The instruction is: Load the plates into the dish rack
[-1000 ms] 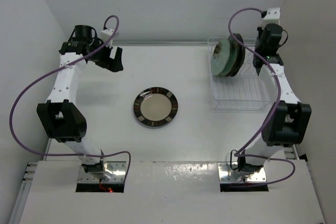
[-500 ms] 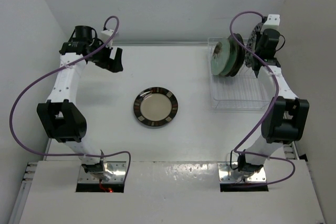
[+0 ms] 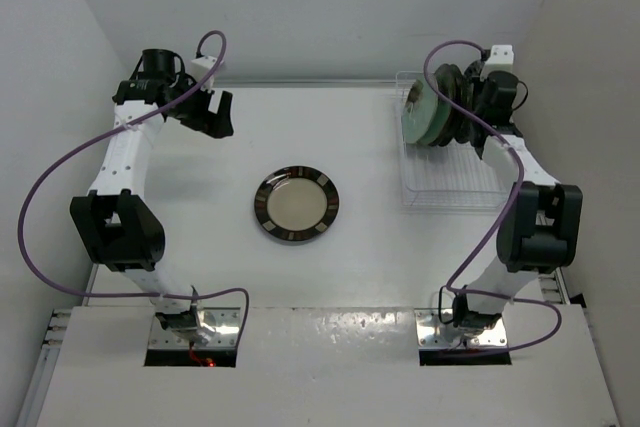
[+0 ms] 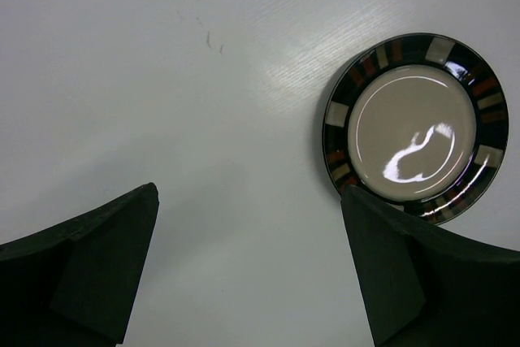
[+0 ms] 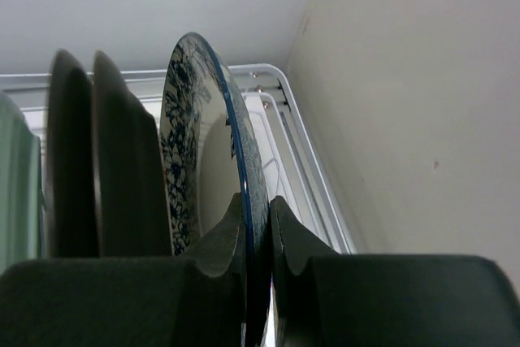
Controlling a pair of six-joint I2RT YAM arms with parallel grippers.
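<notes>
A cream plate with a dark patterned rim (image 3: 296, 204) lies flat on the table centre; it also shows in the left wrist view (image 4: 416, 127). My left gripper (image 3: 217, 113) is open and empty, high at the back left, away from it. My right gripper (image 3: 478, 107) is shut on the rim of a white-blue floral plate (image 5: 203, 160), held upright over the dish rack (image 3: 455, 182). Next to it in the rack stand two dark-rimmed plates (image 5: 97, 160) and mint-green plates (image 3: 420, 112), all on edge.
The side wall (image 5: 422, 103) is close on the right of the rack. The back wall runs just behind the rack and the left gripper. The front half of the rack (image 3: 450, 192) holds no plates.
My right gripper has swung left with the floral plate, from beside the rack's right edge to against the row of standing plates. The left arm has not moved.
</notes>
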